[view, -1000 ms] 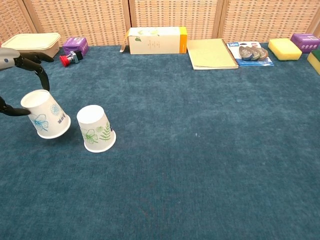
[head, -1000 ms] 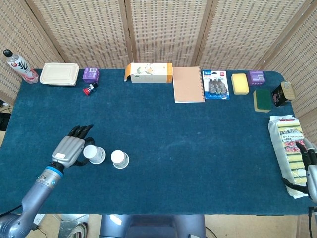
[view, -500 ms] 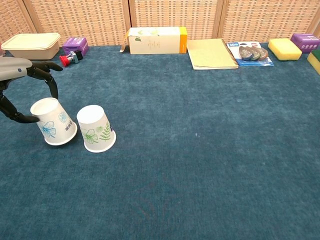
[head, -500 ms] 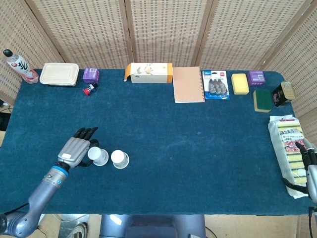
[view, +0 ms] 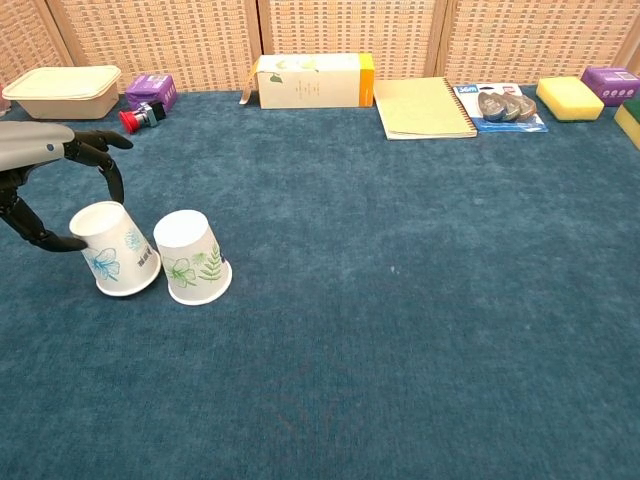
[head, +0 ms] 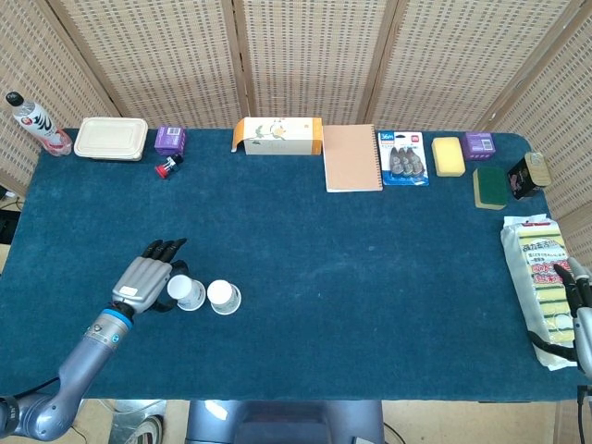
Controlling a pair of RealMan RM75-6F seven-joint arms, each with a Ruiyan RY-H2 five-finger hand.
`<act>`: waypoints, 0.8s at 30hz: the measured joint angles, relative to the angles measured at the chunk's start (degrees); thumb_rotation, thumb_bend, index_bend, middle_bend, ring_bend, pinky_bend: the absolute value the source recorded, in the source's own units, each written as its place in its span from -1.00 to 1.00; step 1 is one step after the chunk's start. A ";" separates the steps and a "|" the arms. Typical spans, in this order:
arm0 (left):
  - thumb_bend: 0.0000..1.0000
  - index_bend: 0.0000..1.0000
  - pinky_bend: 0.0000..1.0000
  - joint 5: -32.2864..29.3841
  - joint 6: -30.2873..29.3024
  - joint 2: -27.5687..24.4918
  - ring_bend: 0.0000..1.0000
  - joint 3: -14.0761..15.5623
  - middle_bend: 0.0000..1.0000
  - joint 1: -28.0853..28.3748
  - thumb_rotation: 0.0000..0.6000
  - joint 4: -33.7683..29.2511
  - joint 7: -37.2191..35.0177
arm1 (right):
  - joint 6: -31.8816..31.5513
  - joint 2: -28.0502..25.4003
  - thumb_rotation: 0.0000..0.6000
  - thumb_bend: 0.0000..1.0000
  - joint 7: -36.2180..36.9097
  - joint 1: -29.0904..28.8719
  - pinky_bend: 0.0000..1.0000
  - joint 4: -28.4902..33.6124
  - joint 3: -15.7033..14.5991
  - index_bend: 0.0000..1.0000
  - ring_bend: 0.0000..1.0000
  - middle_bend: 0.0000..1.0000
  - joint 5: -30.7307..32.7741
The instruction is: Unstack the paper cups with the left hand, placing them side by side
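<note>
Two white paper cups stand upside down side by side near the table's front left. My left hand (view: 40,185) grips the blue-flowered cup (view: 118,250) from the left, thumb low on its side and fingers (view: 112,170) behind its far side. This cup leans slightly and nearly touches the green-leaf cup (view: 192,257) to its right. The head view shows the same left hand (head: 146,277), held cup (head: 190,293) and free cup (head: 223,297). My right hand (head: 575,294) hovers at the far right edge over a pack of sponges, fingers stretched out and holding nothing.
Along the back edge stand a bottle (head: 33,123), a lidded food box (head: 111,138), a purple box (head: 170,139), a carton (head: 277,135), a notebook (head: 351,157), tape pack (head: 403,158) and a yellow sponge (head: 448,155). The sponge pack (head: 536,277) lies at the right.
My left hand has carried the blue-flowered cup right and down, from tilted and apart to almost upright close beside the green-leaf cup. The right hand has stayed still.
</note>
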State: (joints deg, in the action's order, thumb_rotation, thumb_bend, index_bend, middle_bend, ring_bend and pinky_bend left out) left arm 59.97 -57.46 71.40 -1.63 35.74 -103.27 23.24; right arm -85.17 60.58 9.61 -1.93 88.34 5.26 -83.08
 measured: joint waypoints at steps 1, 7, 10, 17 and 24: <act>-0.62 -0.62 -1.00 0.05 0.09 0.02 -1.00 0.01 -1.00 0.01 1.00 0.02 -0.10 | -0.03 -0.01 1.00 -0.95 0.09 0.02 -1.00 -0.01 0.02 -0.94 -1.00 -1.00 0.02; -0.74 -0.94 -1.00 0.78 0.02 0.00 -1.00 0.08 -1.00 -0.34 1.00 0.07 -1.12 | -0.27 -0.17 1.00 -0.95 0.48 0.16 -1.00 0.05 0.04 -0.94 -1.00 -1.00 -0.03; -0.77 -1.00 -1.00 1.78 -0.31 -0.51 -1.00 0.08 -1.00 -0.83 1.00 -0.22 -2.54 | -0.25 -0.21 1.00 -0.95 0.66 0.19 -1.00 -0.01 0.05 -0.94 -1.00 -1.00 0.02; -0.78 -1.00 -1.00 8.53 -4.88 -3.39 -1.00 0.52 -1.00 -4.30 1.00 -0.91 -8.83 | -0.49 -0.38 1.00 -0.95 1.27 0.35 -1.00 -0.12 0.16 -0.94 -1.00 -1.00 0.11; -0.76 -1.00 -1.00 17.94 -21.39 -4.58 -1.00 2.35 -1.00 -13.32 1.00 1.62 -13.86 | 0.58 -0.29 1.00 -0.95 0.11 0.13 -1.00 0.14 0.37 -0.94 -1.00 -1.00 1.44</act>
State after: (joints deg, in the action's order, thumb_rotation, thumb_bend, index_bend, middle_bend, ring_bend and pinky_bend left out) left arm 77.91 -78.85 66.83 0.73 22.42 -101.66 9.38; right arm -84.59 60.30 9.72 -1.80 88.48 5.62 -81.64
